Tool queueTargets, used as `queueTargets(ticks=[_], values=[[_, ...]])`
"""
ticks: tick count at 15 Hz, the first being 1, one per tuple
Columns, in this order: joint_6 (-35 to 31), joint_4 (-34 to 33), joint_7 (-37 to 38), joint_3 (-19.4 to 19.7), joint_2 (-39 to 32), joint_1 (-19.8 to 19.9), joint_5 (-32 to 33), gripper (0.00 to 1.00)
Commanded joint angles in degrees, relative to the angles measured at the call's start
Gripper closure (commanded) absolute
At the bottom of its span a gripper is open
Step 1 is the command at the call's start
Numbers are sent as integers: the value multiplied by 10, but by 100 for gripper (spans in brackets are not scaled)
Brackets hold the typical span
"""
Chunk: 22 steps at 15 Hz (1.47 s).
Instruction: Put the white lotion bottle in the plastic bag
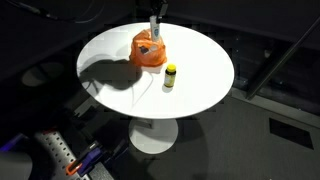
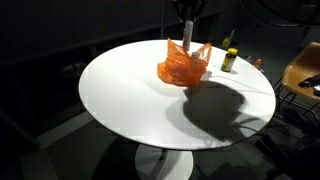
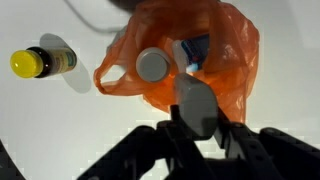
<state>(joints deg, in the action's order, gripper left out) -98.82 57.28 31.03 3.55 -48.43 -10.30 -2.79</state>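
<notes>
The end effector [image 2: 188, 32] was clenched on the white lotion bottle [image 2: 188, 48], holding it upright with its lower end at the mouth of the plastic bag [image 2: 178, 72] on the worktop [image 2: 120, 95]. Pickup and carry looked done; only lowering and release seemed left.

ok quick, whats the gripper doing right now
gripper: closed, holding the white lotion bottle over the plastic bag
</notes>
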Motion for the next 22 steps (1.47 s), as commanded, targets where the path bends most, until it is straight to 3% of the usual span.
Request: queueTargets(ticks=[1,11,20,21,22], values=[[19,-8,-8,-15,-11,7,-7,89],[10,-40,-33,-25,-74,9,-8,89],[13,-53,-42,-23,-80,10,-6,89],[15,-53,-44,-23,-80,11,-6,51],[16,-52,-45,-24,-79,11,-6,40]])
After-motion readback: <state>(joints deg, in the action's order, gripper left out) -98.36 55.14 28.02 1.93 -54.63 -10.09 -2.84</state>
